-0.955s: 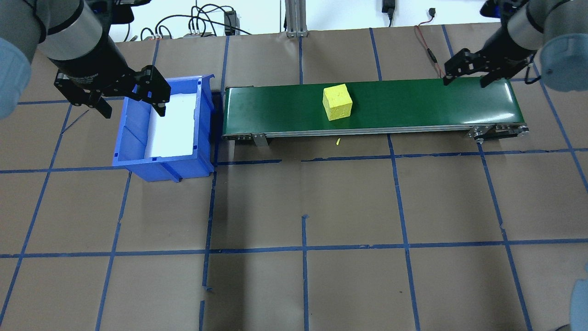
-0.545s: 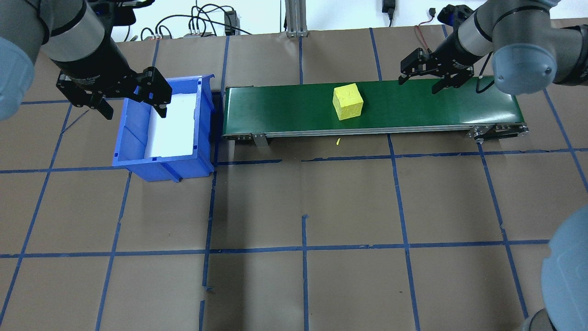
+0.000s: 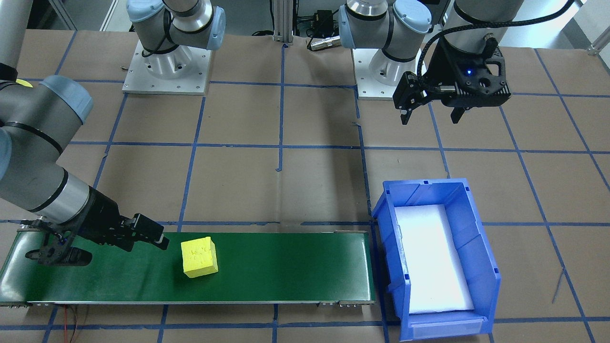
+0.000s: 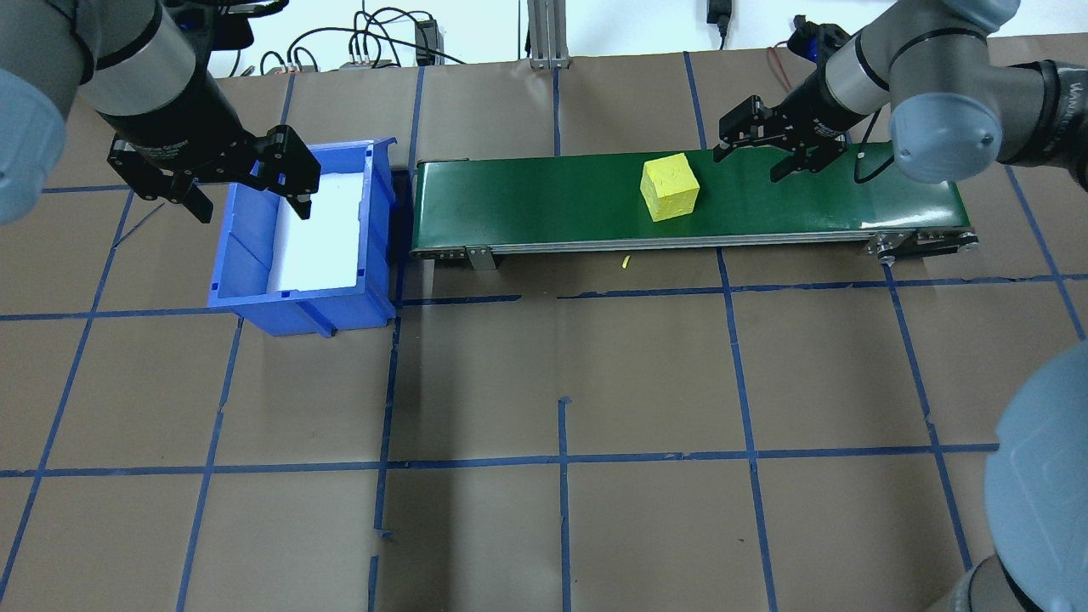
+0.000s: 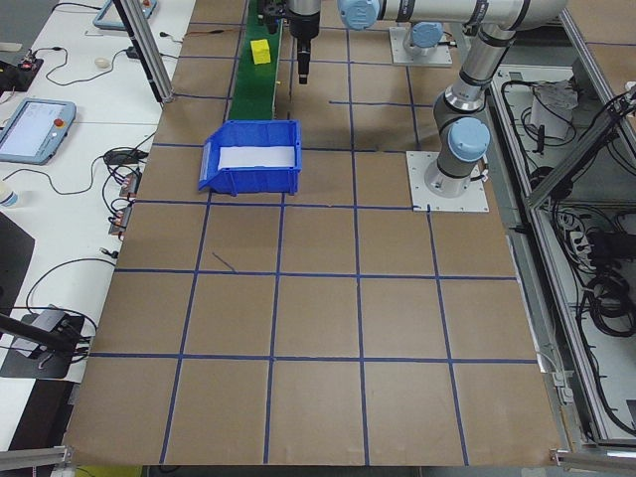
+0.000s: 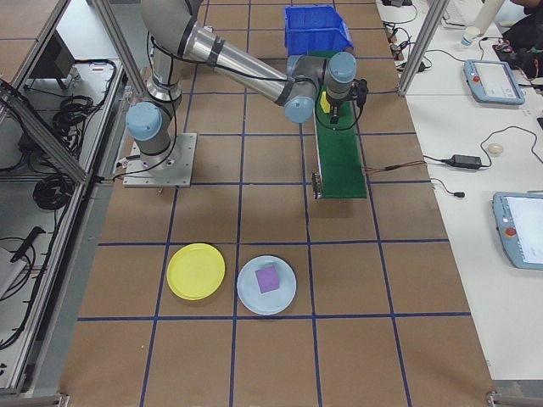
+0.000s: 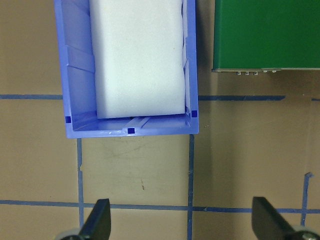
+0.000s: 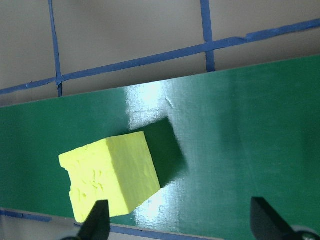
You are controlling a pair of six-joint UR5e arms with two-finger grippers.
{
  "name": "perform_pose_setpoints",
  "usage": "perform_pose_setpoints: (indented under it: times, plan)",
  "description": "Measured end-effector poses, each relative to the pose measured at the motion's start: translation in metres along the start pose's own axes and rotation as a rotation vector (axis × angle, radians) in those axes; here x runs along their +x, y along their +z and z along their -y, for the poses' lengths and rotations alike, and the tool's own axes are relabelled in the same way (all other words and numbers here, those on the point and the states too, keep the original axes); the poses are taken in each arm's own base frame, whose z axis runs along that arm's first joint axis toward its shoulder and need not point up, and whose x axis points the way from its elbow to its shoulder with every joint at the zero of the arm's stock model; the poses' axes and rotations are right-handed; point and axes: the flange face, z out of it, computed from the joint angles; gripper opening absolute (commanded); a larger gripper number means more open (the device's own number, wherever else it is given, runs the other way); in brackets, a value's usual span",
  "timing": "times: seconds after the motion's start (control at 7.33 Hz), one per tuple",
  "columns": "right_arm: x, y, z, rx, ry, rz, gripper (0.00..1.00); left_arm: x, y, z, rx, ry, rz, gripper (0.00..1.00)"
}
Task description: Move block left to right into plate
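Note:
A yellow block sits on the green conveyor belt, about at its middle in the overhead view. My right gripper hangs open low over the belt just right of the block, not touching it. My left gripper stands open and empty high up, just off the near edge of the blue bin. The yellow plate shows fully only in the exterior right view, lying empty on the table far from the belt.
The blue bin has a white foam liner and stands at the belt's left end. A light blue plate holding a purple block lies beside the yellow plate. Cables run along the table's far edge.
The yellow block has travelled to the right along the belt. My right gripper has swung left from the belt's right end toward the block. The left arm has stayed in place.

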Motion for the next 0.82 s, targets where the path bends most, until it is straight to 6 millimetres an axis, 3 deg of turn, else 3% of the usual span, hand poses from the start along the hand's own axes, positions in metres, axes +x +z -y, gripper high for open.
perform_pose_setpoints:
  times: [0.27, 0.82]
  plan:
    - [-0.008, 0.013, -0.006, -0.031, -0.006, -0.003, 1.0, -0.001, -0.003, 0.003, 0.017, -0.002, -0.001, 1.0]
    - [-0.004, 0.027, -0.007, -0.055, 0.001, -0.006, 0.99, -0.001, -0.004, 0.004, 0.024, -0.006, 0.002, 1.0]
